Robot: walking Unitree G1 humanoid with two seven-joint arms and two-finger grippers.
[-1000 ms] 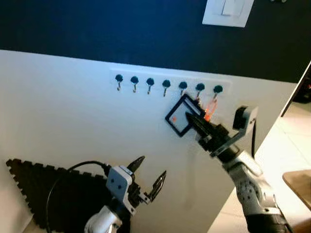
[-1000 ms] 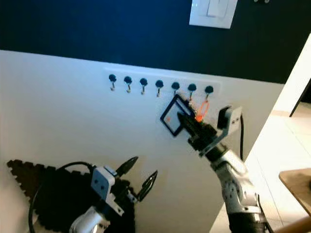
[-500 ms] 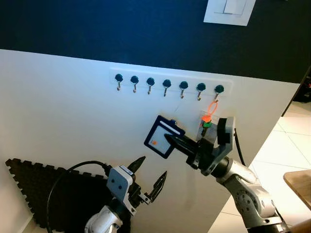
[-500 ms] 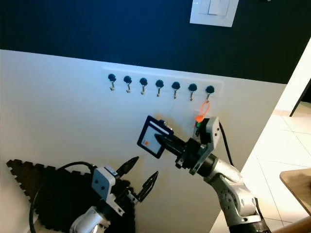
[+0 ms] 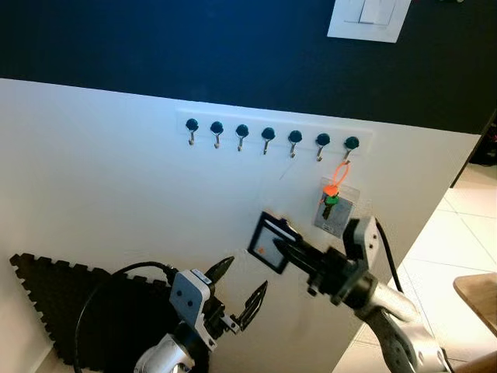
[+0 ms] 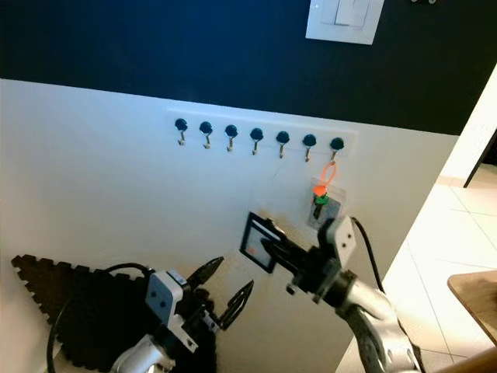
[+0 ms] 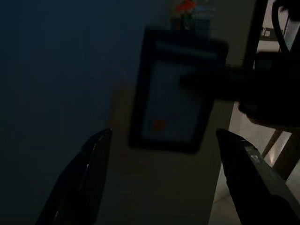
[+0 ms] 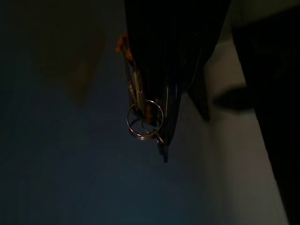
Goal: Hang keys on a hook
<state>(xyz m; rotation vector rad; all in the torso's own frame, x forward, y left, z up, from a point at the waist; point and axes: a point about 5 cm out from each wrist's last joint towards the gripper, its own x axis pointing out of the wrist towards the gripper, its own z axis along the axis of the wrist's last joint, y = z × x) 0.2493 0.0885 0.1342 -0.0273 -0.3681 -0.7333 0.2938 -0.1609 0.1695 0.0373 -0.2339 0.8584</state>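
Note:
Seven dark-knobbed hooks (image 5: 268, 138) run along the white wall panel. From the rightmost hook (image 5: 351, 144) hangs an orange loop carrying a green key and a clear tag (image 5: 334, 208). Below the hooks, my right gripper (image 5: 284, 248) is shut on a dark card holder (image 5: 266, 242) with an orange dot. In the right wrist view a metal key ring (image 8: 144, 120) dangles from the card holder's edge (image 8: 173, 56). My left gripper (image 5: 245, 278) is open low in front of the wall. In its wrist view the card holder (image 7: 176, 93) is ahead of its fingers (image 7: 79, 183).
A black foam mat (image 5: 54, 299) leans at the wall's lower left. A white light switch (image 5: 369, 17) sits on the dark upper wall. At the right are pale floor tiles (image 5: 458, 233) and a wooden table corner (image 5: 478, 294).
My right gripper has carried the card holder down and away from the hooks, first leftward, then lower still. The orange-looped key stays on the rightmost hook. The left gripper has hardly moved.

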